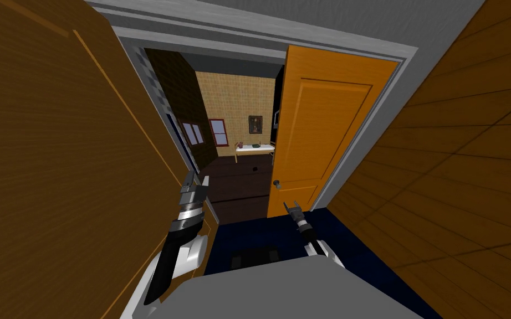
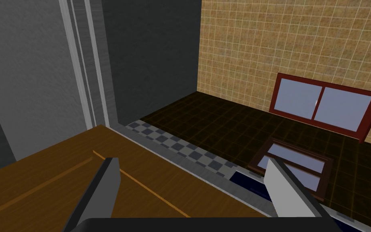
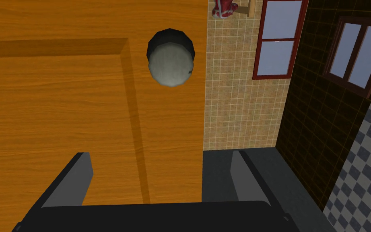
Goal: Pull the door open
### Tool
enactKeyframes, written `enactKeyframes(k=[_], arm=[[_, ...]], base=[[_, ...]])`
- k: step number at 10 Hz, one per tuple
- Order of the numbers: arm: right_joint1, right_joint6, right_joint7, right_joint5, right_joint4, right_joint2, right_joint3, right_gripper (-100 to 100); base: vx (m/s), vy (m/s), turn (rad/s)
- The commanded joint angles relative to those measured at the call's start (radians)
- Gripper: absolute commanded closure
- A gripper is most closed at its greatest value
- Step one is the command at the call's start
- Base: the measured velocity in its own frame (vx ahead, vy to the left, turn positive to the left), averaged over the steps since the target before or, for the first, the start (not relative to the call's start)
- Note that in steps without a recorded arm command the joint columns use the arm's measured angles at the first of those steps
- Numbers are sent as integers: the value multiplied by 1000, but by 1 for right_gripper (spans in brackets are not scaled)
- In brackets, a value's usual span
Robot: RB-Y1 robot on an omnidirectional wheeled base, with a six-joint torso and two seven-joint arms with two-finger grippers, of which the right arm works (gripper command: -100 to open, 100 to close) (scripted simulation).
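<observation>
The orange panelled door [image 1: 326, 127] stands partly swung open on the right side of its grey frame [image 1: 260, 33]. Its round grey knob [image 1: 276, 183] on a dark base sits near the door's free edge, low on the panel. My right gripper [image 1: 292, 209] is open, a short way below and in front of the knob, not touching it. In the right wrist view the knob [image 3: 170, 64] lies ahead of the gripper [image 3: 160, 177], beyond the fingertips, with the door face [image 3: 60, 104] close. My left gripper [image 1: 190, 180] is open beside the left jamb, empty [image 2: 194, 189].
A brown wood wall closes in on the right, and a second panelled door stands open on the left. Through the gap lies a room with a dark floor [image 1: 238, 183], a tan tiled wall, red-framed windows [image 1: 218, 132] and a white table [image 1: 254, 147]. A dark blue floor [image 1: 271, 232] is under me.
</observation>
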Motion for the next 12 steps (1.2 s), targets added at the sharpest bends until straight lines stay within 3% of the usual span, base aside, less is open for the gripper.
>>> enactKeyframes(k=[1, 3, 4, 12], arm=[[-10, -9, 20, 6, 28, -1, -6, -100], [-19, -16, 44, 17, 58, -3, -13, -100], [-15, -10, 34, 14, 44, -2, -10, -100], [7, -52, 26, -28, 101, -53, -83, -100]], base=[[136, 51, -18], [125, 24, -15], [59, 6, -1], [177, 19, 124]])
